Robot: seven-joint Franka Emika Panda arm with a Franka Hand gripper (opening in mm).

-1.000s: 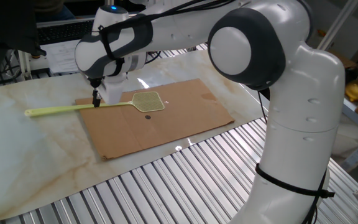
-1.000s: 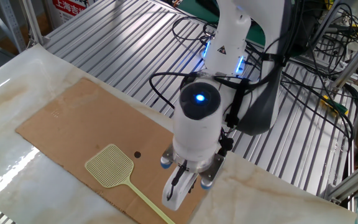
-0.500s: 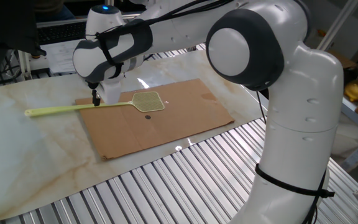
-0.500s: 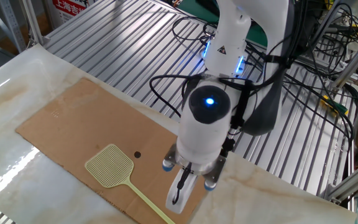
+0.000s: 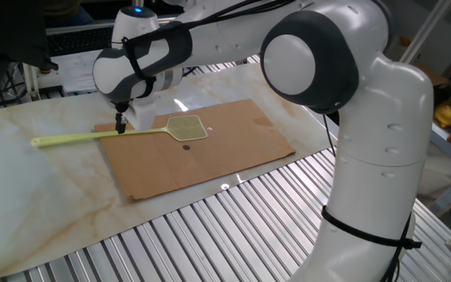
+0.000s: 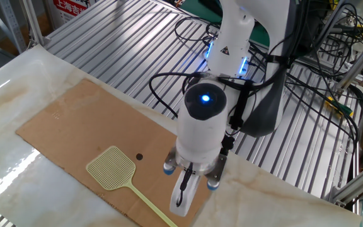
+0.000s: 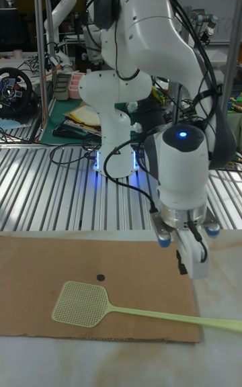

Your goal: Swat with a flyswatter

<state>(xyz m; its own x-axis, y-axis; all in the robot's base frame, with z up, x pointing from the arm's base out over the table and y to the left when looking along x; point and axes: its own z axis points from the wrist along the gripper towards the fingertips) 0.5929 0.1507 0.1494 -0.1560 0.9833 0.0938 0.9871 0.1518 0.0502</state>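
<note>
The pale yellow-green flyswatter (image 5: 187, 128) lies flat, its mesh head (image 6: 111, 168) on the brown cardboard sheet (image 5: 233, 141) and its thin handle (image 7: 175, 318) running off the sheet's edge onto the marble. A small dark spot (image 6: 139, 157) sits on the cardboard beside the head. My gripper (image 5: 124, 124) points down just over the middle of the handle, beside the cardboard's edge (image 7: 190, 263). Its black fingers (image 6: 184, 197) appear as one close mass. No view shows a clear gap or a grip on the handle.
The marble tabletop (image 5: 45, 196) is bordered by ribbed metal slats (image 5: 233, 227). My arm's base (image 7: 114, 152) stands behind the cardboard, with cables (image 6: 307, 38) around it. A yellow object (image 5: 446, 113) lies at the far right.
The gripper and wrist shifted only slightly above the handle. The flyswatter has not moved.
</note>
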